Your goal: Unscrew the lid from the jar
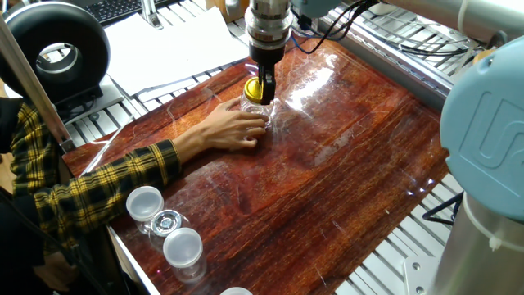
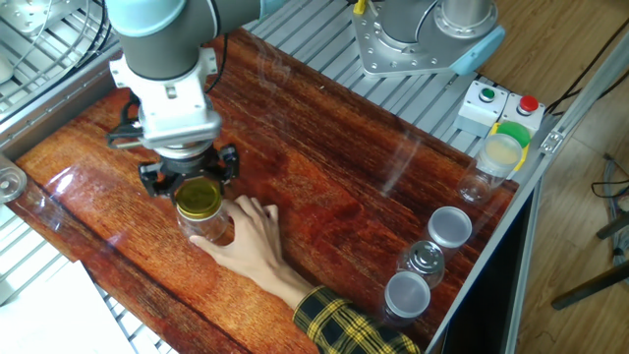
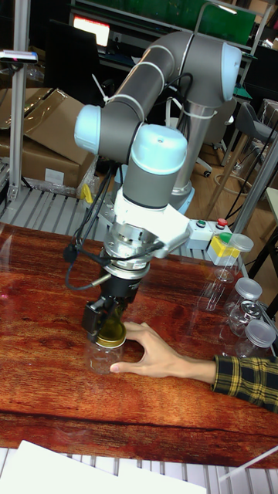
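The small clear glass jar (image 1: 257, 107) (image 2: 208, 226) (image 3: 103, 356) stands upright on the red-brown wooden table (image 1: 344, 172), at its far side. Its yellow-gold lid (image 1: 253, 88) (image 2: 199, 198) (image 3: 110, 334) sits on top. From straight above, my gripper (image 1: 261, 85) (image 2: 196, 186) (image 3: 106, 320) comes down with a black finger on either side of the lid, shut on it. A person's hand (image 1: 232, 129) (image 2: 253, 234) (image 3: 154, 356) in a yellow plaid sleeve wraps around the jar's body and holds it. The jar's threaded neck is hidden.
Clear cups with white lids (image 1: 145, 203) (image 2: 451, 227) stand at the table's near corner. A button box (image 2: 496, 106) and a cup with a whitish lid (image 2: 504, 148) sit at another edge. The robot base (image 2: 428, 34) is behind the table. Paper sheets (image 1: 168, 45) lie beside it.
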Robot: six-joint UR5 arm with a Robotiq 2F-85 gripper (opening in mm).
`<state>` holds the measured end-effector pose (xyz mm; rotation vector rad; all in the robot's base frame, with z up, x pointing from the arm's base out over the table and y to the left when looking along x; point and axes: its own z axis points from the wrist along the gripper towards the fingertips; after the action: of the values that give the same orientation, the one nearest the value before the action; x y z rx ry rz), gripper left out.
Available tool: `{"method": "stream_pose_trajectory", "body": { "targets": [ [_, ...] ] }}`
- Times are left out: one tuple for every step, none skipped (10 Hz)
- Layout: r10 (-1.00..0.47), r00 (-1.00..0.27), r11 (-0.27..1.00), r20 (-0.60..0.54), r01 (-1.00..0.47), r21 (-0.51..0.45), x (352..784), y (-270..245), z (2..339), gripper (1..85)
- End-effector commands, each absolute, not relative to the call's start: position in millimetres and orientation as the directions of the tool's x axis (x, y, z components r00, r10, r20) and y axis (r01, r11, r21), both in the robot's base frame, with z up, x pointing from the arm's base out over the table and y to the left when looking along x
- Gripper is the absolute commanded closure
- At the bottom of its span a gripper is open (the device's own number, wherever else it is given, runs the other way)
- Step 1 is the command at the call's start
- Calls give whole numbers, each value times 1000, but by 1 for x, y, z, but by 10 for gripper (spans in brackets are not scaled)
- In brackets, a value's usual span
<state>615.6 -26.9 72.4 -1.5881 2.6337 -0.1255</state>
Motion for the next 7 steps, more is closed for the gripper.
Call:
{"method": "stream_pose_trajectory", "body": {
  "targets": [
    [-963,-271,269,-12,-949,-164,631,-17,73,277],
    [-972,-234,233,-16,-956,-179,634,-17,75,280],
    [-979,-202,204,-30,-961,-188,634,-17,75,280],
    [-986,-164,169,-43,-967,-191,633,-19,74,280],
    [-990,-139,143,-39,-971,-191,629,-25,72,273],
    [-991,-130,135,-39,-972,-191,628,-28,70,267],
    [-991,-128,132,-31,-974,-183,625,-31,70,217]
  ]
}}
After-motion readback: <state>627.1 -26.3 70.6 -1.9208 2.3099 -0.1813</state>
